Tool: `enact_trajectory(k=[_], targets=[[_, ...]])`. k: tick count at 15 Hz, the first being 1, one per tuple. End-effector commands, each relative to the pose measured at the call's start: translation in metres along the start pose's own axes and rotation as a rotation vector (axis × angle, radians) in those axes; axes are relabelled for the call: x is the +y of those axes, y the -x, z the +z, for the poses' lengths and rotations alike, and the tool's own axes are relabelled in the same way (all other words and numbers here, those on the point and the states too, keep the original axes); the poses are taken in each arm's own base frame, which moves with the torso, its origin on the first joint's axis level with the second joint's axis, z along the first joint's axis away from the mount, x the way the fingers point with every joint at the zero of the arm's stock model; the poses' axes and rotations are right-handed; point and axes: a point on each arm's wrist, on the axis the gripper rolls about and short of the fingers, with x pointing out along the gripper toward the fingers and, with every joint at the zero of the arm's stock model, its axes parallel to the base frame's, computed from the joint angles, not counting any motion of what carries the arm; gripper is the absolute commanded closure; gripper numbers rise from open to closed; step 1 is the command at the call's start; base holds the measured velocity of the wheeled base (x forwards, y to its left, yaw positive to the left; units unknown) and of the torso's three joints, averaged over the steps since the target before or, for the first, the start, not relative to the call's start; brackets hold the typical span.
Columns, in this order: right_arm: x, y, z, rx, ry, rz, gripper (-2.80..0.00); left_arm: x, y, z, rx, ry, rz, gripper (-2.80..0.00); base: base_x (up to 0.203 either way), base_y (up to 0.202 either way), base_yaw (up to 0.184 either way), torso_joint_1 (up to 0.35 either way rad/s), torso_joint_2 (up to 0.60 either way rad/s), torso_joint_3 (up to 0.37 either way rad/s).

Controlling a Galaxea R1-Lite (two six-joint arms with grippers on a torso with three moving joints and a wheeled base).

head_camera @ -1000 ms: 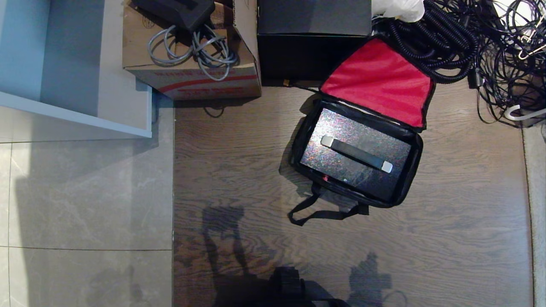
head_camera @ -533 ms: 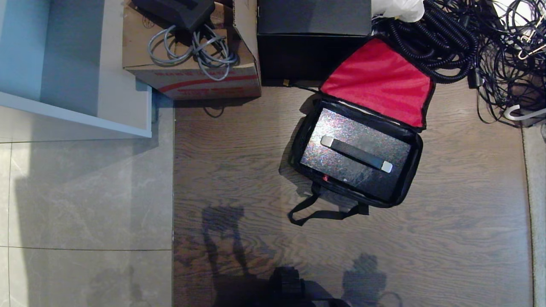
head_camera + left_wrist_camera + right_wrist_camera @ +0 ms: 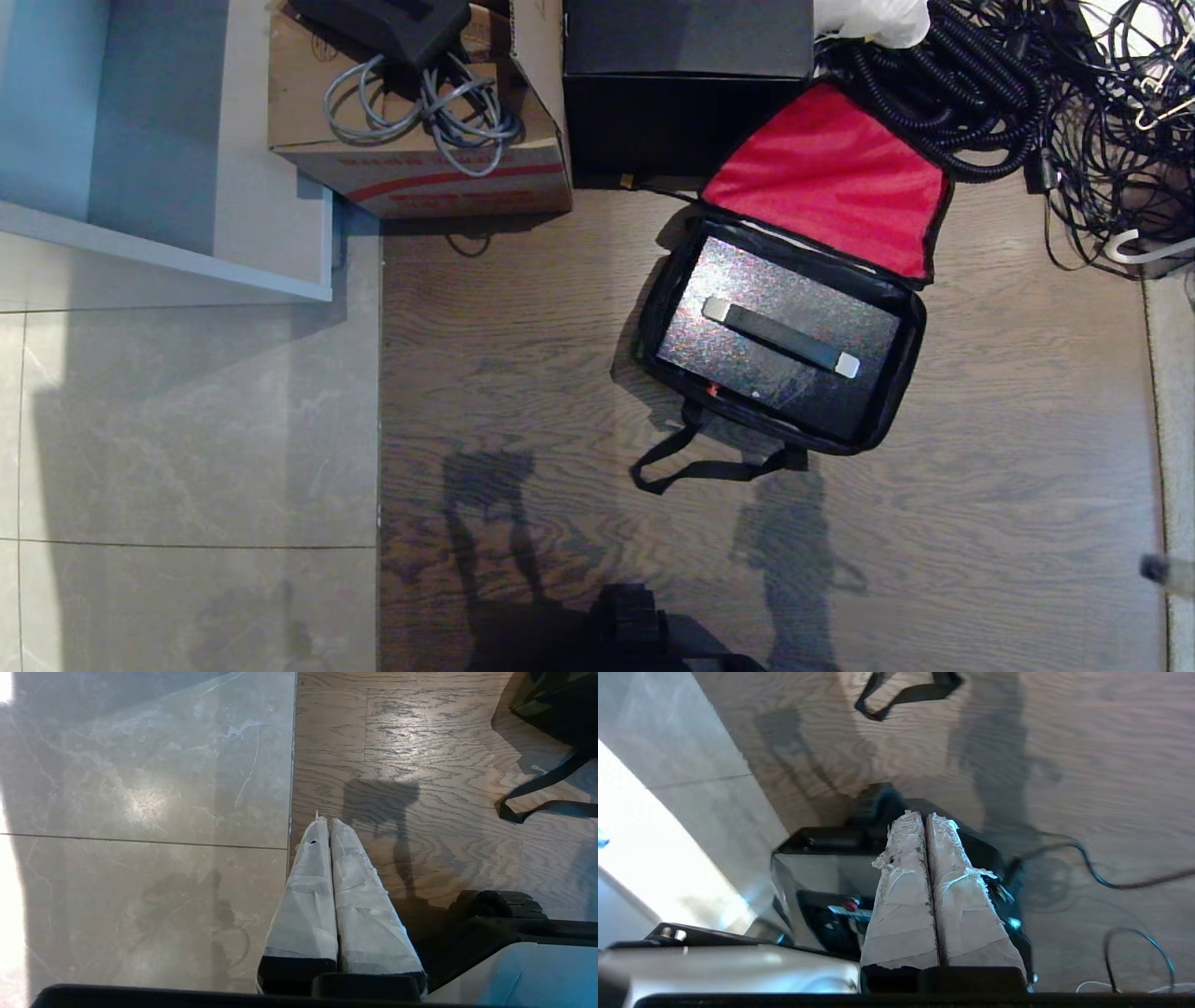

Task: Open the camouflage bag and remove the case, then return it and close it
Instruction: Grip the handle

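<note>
The camouflage bag is lying open on the wood floor at about two o'clock from the robot's base, its red-lined flap thrown back against the black cube box and a tangle of coiled cables. The case is sitting flat inside, its bar handle facing up and running from ten o'clock to four o'clock.

The right gripper, fingers pressed together and holding nothing, is hanging over the robot's own base, well apart from the bag. The left gripper, also closed and empty, is pointing at the seam where grey tile meets wood.

The risks from here look plain enough. Closed jaws arriving at the handle would only knock against it, so they need to part first. The loose shoulder strap is trailing at six o'clock of the bag, directly on the approach, and could snag a finger. A lift by one end of the handle might tilt the case and jam it against the snug bag walls, dragging the soft bag along.
</note>
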Motion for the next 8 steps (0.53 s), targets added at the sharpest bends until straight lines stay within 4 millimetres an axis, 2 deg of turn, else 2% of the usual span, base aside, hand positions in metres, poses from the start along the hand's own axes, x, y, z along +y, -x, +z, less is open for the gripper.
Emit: enact_trajectory(k=[1,3,5,7,8], targets=[[-0.006,-0.088,0.029,0.155,-0.023,-0.014,0.0,0.0,0.0,0.0,0.0,0.001,0.0,0.0,0.0,0.0,0.0,0.0,0.0,0.0],[-0.007,-0.141,0.042,0.125,-0.003,0.025,0.0,0.0,0.0,0.0,0.0,0.001,0.0,0.0,0.0,0.0,0.0,0.0,0.0,0.0],[-0.007,-0.186,0.049,0.066,0.028,0.078,0.0,0.0,0.0,0.0,0.0,0.001,0.0,0.0,0.0,0.0,0.0,0.0,0.0,0.0],[-0.002,-0.22,0.058,0.005,0.06,0.134,0.0,0.0,0.0,0.0,0.0,0.001,0.0,0.0,0.0,0.0,0.0,0.0,0.0,0.0],[0.003,-0.229,0.068,-0.04,0.084,0.175,0.0,0.0,0.0,0.0,0.0,0.001,0.0,0.0,0.0,0.0,0.0,0.0,0.0,0.0]])
